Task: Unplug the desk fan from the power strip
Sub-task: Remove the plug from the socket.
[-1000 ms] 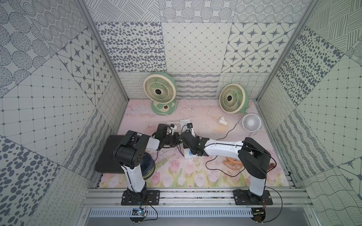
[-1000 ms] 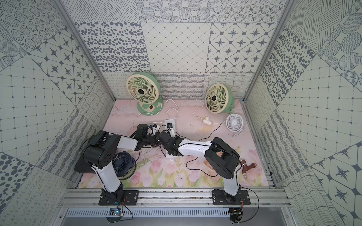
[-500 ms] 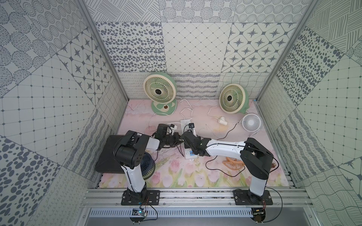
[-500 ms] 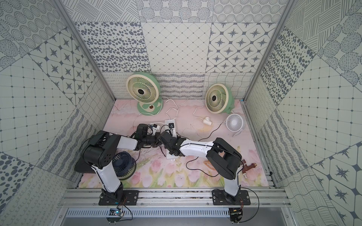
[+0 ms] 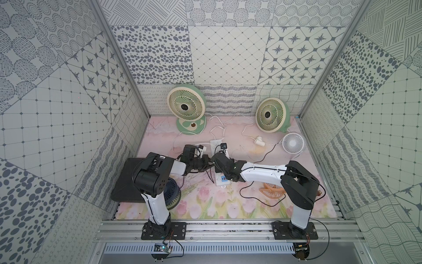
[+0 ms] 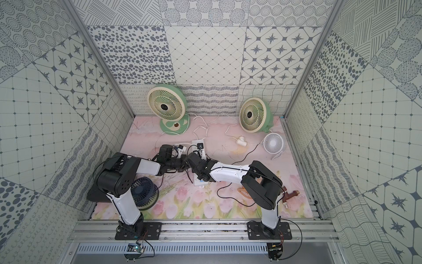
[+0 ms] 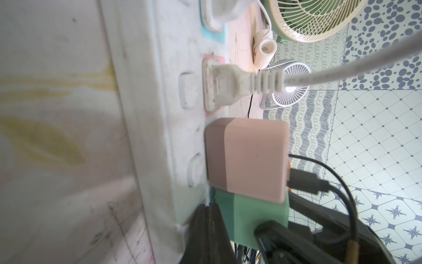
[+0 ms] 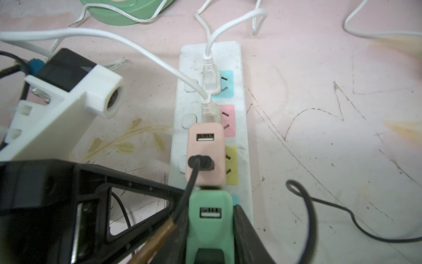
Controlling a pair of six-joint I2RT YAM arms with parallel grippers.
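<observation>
Only the right arm has visibly shifted, slightly to the right, since the earlier frames. The power strip (image 8: 242,68) lies mid-bench, running twelve to six, and the green adapter (image 8: 210,219) is seated toward its six o'clock end. The right hand (image 5: 218,160) clamps that adapter. The left hand (image 5: 206,164), closed and empty, sits at its nine o'clock. By my judgement, the pull-out is still to do.

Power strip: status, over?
Left gripper jaws shut, tips at power strip edge. Right gripper jaws clamped on green adapter, not yet pulled. Pink adapter and black cable crowd it.
</observation>
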